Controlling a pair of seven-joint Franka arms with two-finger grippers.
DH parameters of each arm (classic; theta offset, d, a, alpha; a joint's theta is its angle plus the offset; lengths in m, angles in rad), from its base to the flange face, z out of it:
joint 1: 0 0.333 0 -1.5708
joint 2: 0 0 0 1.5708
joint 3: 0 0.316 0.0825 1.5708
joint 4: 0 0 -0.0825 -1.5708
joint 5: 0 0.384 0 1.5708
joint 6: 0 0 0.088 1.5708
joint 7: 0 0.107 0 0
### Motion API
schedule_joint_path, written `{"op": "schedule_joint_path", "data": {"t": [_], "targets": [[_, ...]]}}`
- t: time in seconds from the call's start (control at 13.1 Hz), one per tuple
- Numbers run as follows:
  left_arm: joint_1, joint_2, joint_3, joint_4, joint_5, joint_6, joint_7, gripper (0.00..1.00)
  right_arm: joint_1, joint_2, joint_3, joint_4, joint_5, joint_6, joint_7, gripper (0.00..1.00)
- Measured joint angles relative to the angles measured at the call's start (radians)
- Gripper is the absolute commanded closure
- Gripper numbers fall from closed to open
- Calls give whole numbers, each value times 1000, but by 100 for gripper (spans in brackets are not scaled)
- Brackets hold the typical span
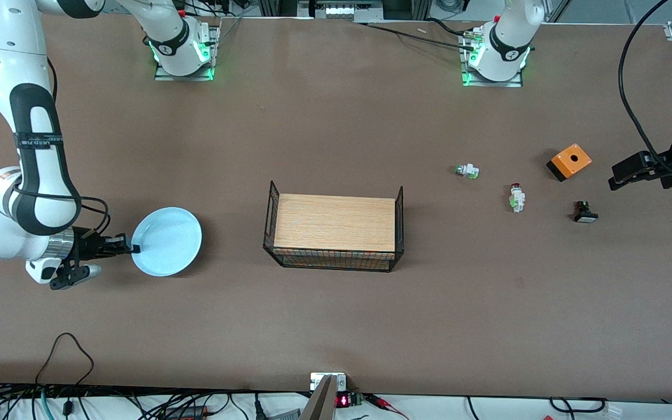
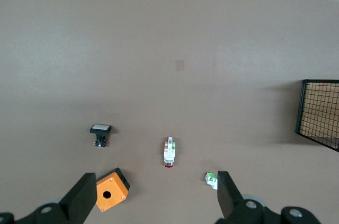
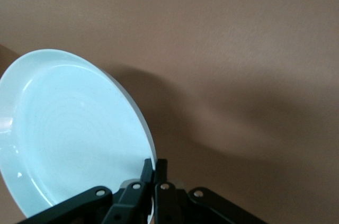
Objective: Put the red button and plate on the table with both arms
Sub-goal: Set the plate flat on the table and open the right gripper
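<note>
My right gripper point(image 1: 133, 249) point(image 3: 154, 170) is shut on the rim of the pale-blue plate point(image 1: 167, 241) point(image 3: 74, 134). It holds the plate tilted just over the brown table point(image 1: 336, 116) at the right arm's end. The red button point(image 1: 516, 197) point(image 2: 169, 152) lies on its side on the table toward the left arm's end. My left gripper point(image 1: 619, 177) point(image 2: 156, 192) hangs open above the table beside the orange box, apart from the red button, with nothing between its fingers.
A wood-bottomed black wire basket point(image 1: 334, 232) point(image 2: 319, 113) stands mid-table. Around the red button lie a white switch point(image 1: 466, 171) point(image 2: 212, 179), a black-bodied button point(image 1: 585, 212) point(image 2: 100, 133) and an orange box with a hole point(image 1: 569, 161) point(image 2: 110, 189).
</note>
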Motion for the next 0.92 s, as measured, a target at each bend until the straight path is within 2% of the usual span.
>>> {"op": "schedule_joint_path", "data": {"t": [0.31,0.54,0.92], "targets": [[-28,-6,28,-13,-6,0,0,0,-15,55,1,0,60,82,-147,100],[-28,-15,29,-24,-6,1,0,0,-19,70,1,1,81,92,-162,98],[-29,-90,29,-141,-6,62,0,0,-35,97,1,1,115,101,-182,98]]}}
